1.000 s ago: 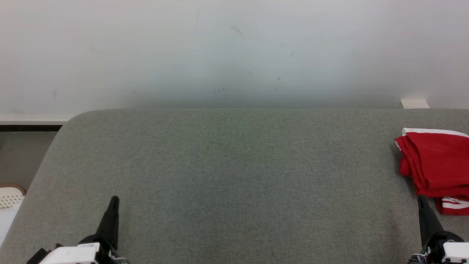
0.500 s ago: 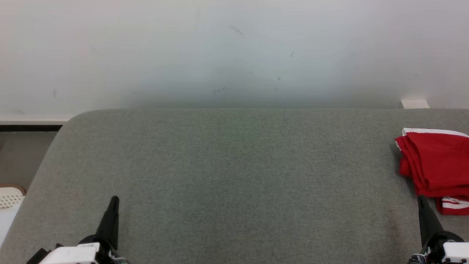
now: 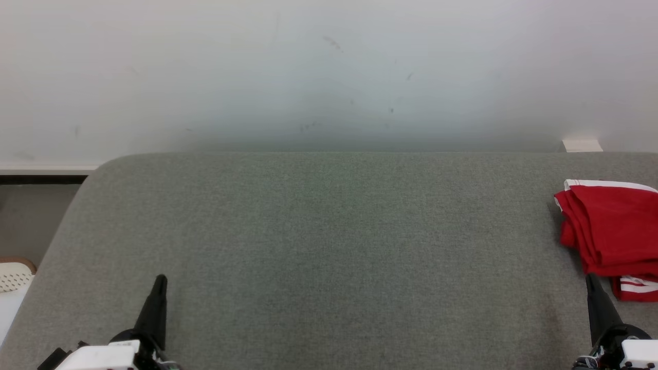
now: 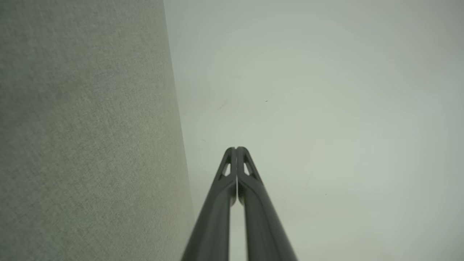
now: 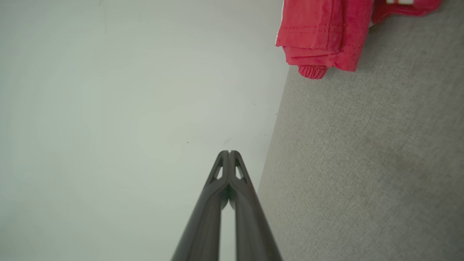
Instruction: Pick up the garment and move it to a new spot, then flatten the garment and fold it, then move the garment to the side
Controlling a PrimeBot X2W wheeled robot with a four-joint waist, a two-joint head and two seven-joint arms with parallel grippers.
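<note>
Bare indoor test room, probably a robotics lab. A grey fabric-covered worktop [image 3: 318, 231] with a rounded far-left corner stands against a plain, scuffed white wall [image 3: 308, 67]. A white perforated container [image 3: 13, 277] sits at the near left.

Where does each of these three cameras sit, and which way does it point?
Head view: on the head, looking forward and down at the grey fabric surface and white wall; left end effector and right end effector at bottom corners.
Left wrist view: on the left wrist, looking along its shut fingers toward the wall.
Right wrist view: on the right wrist, along its shut fingers toward the wall.
Shared: head and right wrist views both show the red garment.
</note>
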